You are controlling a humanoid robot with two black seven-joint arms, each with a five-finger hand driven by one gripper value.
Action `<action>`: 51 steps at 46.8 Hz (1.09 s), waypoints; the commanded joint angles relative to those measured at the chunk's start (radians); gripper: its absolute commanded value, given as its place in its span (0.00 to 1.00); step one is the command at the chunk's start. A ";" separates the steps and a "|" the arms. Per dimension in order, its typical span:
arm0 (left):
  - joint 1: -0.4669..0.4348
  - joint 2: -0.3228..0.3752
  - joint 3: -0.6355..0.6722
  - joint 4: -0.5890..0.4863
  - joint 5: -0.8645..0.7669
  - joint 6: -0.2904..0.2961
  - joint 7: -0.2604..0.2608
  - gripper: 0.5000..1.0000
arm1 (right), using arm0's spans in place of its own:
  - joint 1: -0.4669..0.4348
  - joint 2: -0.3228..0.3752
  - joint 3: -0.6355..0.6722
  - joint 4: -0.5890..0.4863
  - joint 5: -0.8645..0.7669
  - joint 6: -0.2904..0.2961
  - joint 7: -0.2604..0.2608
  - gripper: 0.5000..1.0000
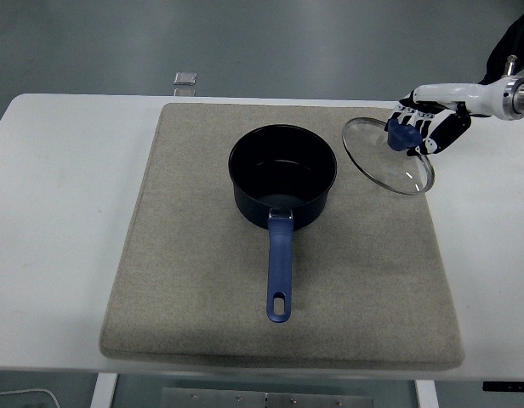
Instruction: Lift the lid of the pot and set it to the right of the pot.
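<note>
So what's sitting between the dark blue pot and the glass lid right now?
Nothing: the head view shows only bare beige mat between the dark blue pot and the round glass lid.

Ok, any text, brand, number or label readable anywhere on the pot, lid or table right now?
None readable.
Pot: no visible marking.
Glass lid, held by the right hand: no print visible.
Small grey object past the table's far edge: too small to tell.
</note>
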 commanded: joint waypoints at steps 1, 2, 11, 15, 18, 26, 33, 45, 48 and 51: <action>0.000 0.000 0.000 0.000 0.000 0.000 0.000 1.00 | -0.008 0.003 -0.002 -0.003 -0.014 -0.012 0.000 0.00; 0.000 0.000 0.000 0.000 0.000 0.000 0.000 1.00 | -0.011 0.003 -0.002 -0.003 -0.014 -0.013 0.000 0.00; 0.000 0.000 0.000 0.000 0.000 0.000 0.000 1.00 | -0.030 0.008 -0.008 -0.003 -0.026 -0.046 -0.002 0.00; 0.000 0.000 0.000 0.000 0.000 0.000 0.000 1.00 | -0.039 0.013 -0.009 -0.003 -0.040 -0.059 -0.002 0.00; 0.000 0.000 0.000 -0.001 0.000 0.000 0.000 1.00 | -0.043 0.019 -0.009 -0.003 -0.046 -0.061 -0.002 0.00; 0.000 0.000 0.000 0.000 0.000 0.000 0.000 1.00 | -0.057 0.049 -0.008 -0.003 -0.048 -0.063 -0.002 0.00; 0.000 0.000 0.000 0.000 0.000 0.000 0.000 1.00 | -0.071 0.054 -0.008 -0.003 -0.048 -0.081 -0.003 0.00; 0.000 0.000 0.000 -0.001 0.000 0.000 0.000 1.00 | -0.093 0.063 -0.011 -0.003 -0.048 -0.101 -0.003 0.03; 0.000 0.000 0.000 -0.001 0.000 0.000 0.000 1.00 | -0.094 0.063 -0.011 -0.003 -0.048 -0.101 -0.003 0.07; 0.000 0.000 0.000 0.000 0.000 0.000 0.000 1.00 | -0.094 0.063 -0.011 -0.003 -0.048 -0.101 -0.003 0.09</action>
